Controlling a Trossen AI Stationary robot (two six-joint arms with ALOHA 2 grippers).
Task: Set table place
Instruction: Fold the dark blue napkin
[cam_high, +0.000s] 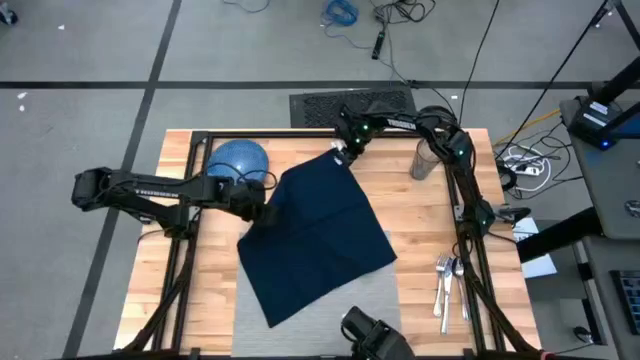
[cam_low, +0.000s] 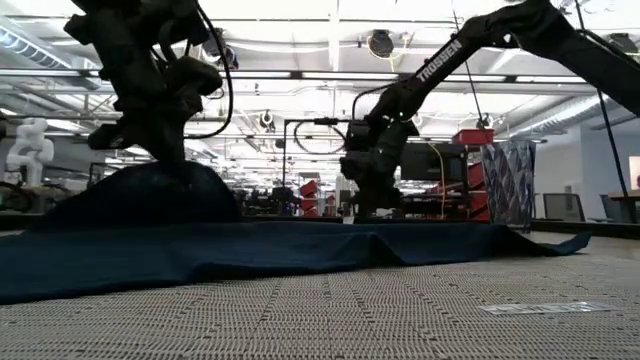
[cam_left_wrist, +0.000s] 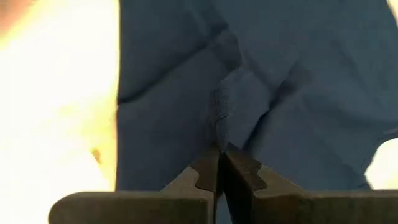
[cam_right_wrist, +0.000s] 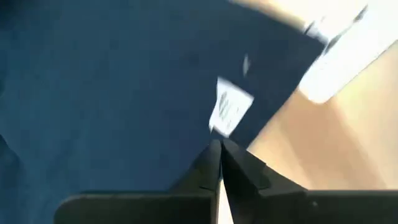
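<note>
Table: light wood strips, black frame rails. Dark navy napkin spread at centre, lying skewed. Grey placemat under napkin's near part, showing beyond its near edge. Blue dish just beyond napkin's far-left corner. Metal cup right of napkin's far corner. Cutlery right of napkin, near table's right rail.

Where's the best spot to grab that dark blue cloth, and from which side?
Probably its corners, from above: the napkin lies flat and limp. Only the left gripper pinches the napkin that way.
</note>
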